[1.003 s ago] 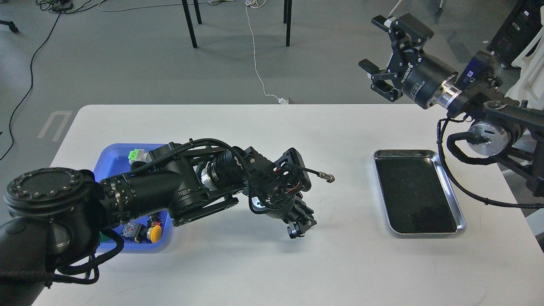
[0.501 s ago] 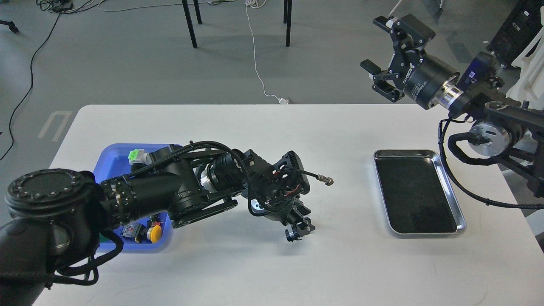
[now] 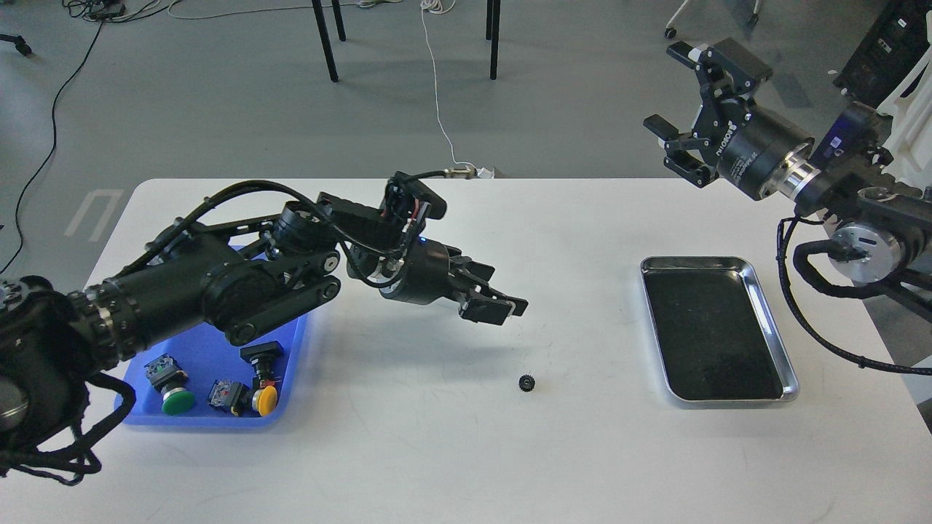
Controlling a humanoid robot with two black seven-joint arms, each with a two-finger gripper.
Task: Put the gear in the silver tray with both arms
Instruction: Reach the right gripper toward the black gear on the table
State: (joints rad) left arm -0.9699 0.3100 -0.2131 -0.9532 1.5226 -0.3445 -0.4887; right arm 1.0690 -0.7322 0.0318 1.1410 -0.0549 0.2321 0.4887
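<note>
A white rectangular worktop (image 3: 451, 451) is seen from above, with grey floor beyond its far edge. A small black toothed gear (image 3: 527, 382) lies flat on the bare worktop, near the middle and slightly toward the near edge. Nothing touches it.

The left hand (image 3: 502, 306), a black two-finger part at the end of a black jointed arm reaching in from the left, hangs above the worktop, above and just to the left of the gear in this view and clearly apart from it. Its fingers point right, toward the tray side. They carry nothing, and they stand wide open, though they are dark and overlap from this angle.

To the right of the gear, well apart from it, sits a shallow rectangular shiny silver metal tray (image 3: 772, 320) with rounded corners, a raised rim and a dark floor. The gear is outside it.

The right hand (image 3: 681, 98), black with white lettering on its body, is raised in the upper right, beyond the worktop's far edge and high above the tray. Its two fingers are spread wide and hold nothing.

At the left, partly under the left arm, a blue plastic tray (image 3: 291, 393) holds push-button switches, one with a green cap (image 3: 177, 400) and one with a yellow cap (image 3: 265, 400).
</note>
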